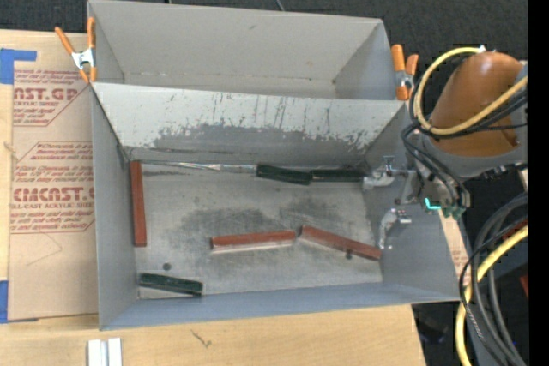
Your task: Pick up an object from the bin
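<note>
My gripper (383, 206) hangs at the right end of the bin, close to the right wall, with its two metal fingers spread apart and nothing between them. Its lower fingertip (388, 231) is just above the right end of a reddish-brown flat stick (340, 243) that lies slanted on the floor. The upper fingertip (378, 178) is beside the right end of a row of two dark green pieces (287, 175), which lies along the foot of the back wall.
A second reddish-brown stick (253, 242) lies left of the slanted one, nearly end to end with it. A third stick (137, 203) runs along the left wall. A dark green pen-like piece (171, 285) lies in the front left corner.
</note>
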`<state>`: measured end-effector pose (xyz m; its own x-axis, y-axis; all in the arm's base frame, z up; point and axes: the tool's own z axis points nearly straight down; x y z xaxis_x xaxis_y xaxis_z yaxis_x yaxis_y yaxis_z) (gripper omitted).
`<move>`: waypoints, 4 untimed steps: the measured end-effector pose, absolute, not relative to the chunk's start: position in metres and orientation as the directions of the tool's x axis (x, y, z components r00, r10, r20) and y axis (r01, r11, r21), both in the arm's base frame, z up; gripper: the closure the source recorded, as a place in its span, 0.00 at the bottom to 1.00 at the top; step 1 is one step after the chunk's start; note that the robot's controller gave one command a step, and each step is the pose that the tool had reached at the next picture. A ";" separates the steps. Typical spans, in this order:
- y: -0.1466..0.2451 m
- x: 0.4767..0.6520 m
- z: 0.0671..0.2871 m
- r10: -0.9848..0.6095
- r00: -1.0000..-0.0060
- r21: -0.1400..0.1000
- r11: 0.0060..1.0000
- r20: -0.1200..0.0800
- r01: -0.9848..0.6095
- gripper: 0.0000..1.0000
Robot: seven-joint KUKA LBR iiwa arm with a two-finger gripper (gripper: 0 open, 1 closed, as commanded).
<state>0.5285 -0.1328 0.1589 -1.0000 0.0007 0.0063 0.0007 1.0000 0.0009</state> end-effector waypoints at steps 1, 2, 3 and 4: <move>-0.132 0.531 0.163 0.000 -1.000 -0.001 1.000 -0.001 0.000 0.00; -0.126 0.487 0.073 -0.027 -1.000 0.000 1.000 -0.002 -0.027 1.00; -0.126 0.487 0.073 -0.027 -1.000 0.000 1.000 -0.002 -0.027 1.00; -0.133 0.510 0.186 0.004 -1.000 0.000 1.000 -0.002 0.004 1.00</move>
